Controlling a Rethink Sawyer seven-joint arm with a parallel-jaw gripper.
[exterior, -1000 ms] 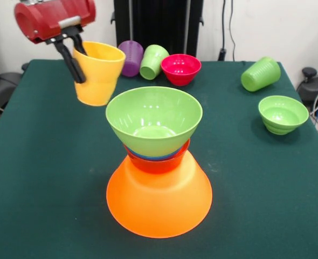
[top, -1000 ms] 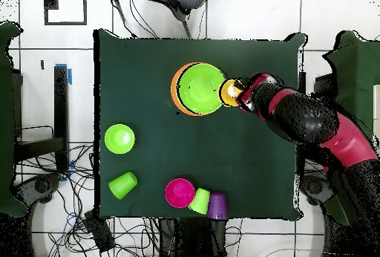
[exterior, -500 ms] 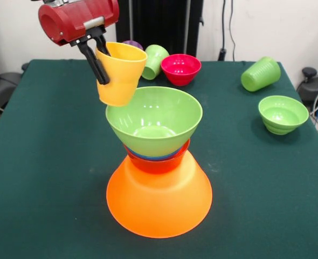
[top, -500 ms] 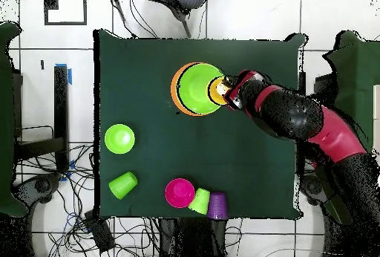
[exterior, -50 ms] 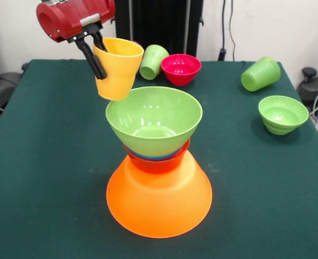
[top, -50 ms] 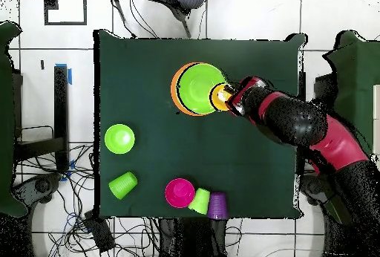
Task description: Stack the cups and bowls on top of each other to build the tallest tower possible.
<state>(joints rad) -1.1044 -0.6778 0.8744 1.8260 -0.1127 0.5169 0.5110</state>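
Note:
The tower stands mid-table: a huge upturned orange bowl (exterior, -50 ms: 159, 202) as base, then a red-orange bowl (exterior, -50 ms: 160, 163), a blue rim (exterior, -50 ms: 148, 156), and a large light green bowl (exterior, -50 ms: 153, 121) open side up on top. My gripper (exterior, -50 ms: 99, 60) is shut on the rim of the yellow cup (exterior, -50 ms: 117, 69), one finger inside and one outside. The cup hangs upright, slightly tilted, just above and beside the green bowl's far-left rim. From overhead the yellow cup (top, -50 ms: 220, 96) overlaps the edge of the tower (top, -50 ms: 199, 88), with the gripper (top, -50 ms: 230, 98) beside it.
At the far edge lie a light green cup (exterior, -50 ms: 152, 61) and a purple cup (top, -50 ms: 217, 205), next to an upright pink bowl (exterior, -50 ms: 180, 67). Another light green cup (exterior, -50 ms: 260, 73) lies on its side at the right, with a small green bowl (exterior, -50 ms: 282, 113) nearer.
The gripper carried the yellow cup sideways from beside the tower to the green bowl's rim, then edged slightly back. Nothing else moved.

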